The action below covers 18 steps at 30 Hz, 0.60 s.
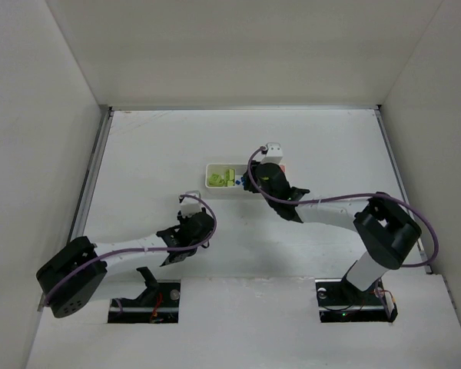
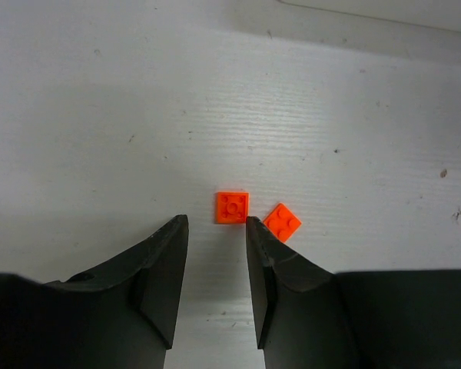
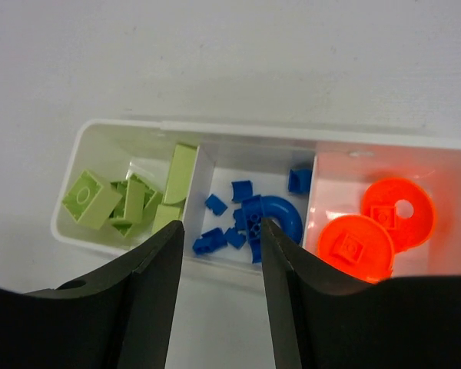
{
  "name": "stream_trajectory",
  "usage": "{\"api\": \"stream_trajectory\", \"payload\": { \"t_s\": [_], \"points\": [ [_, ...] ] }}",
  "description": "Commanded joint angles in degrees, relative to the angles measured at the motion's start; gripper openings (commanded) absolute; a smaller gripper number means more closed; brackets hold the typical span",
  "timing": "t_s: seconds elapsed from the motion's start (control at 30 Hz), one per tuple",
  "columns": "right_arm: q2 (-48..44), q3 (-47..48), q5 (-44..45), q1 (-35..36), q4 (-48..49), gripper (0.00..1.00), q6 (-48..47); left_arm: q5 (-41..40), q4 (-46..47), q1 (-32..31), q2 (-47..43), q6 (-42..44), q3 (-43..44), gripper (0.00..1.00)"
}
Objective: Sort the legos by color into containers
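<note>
Left gripper: jaws partly open, empty. Two orange bricks on table just off its tips, at 12 and 1 o'clock. Right gripper: jaws apart, empty, above tray. Green legos at 9 o'clock end, blue legos middle, orange discs at 3 o'clock end.

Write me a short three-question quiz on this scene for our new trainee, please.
1. True or false: the middle compartment of the tray holds green legos.
2. How many orange legos lie on the table just ahead of the left jaws? A) one B) two C) four
3. Fill in: the two round discs in the tray are ____ in colour.
Key: 1 false, it holds blue legos; 2 B; 3 orange.
</note>
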Motion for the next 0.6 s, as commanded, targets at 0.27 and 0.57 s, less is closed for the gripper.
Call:
{"api": "stream_trajectory", "payload": {
  "t_s": [0.27,0.57],
  "points": [
    [-4.0,-7.4,1.6,6.0,4.3,0.48,4.3,-1.8,2.6,0.3,4.8,-1.5,3.8,0.31],
    [-9.4,-12.6,2.2,8.7,4.2,0.49,6.5,-1.9,2.1,0.1,7.7,-1.4,4.6,0.19]
  ]
}}
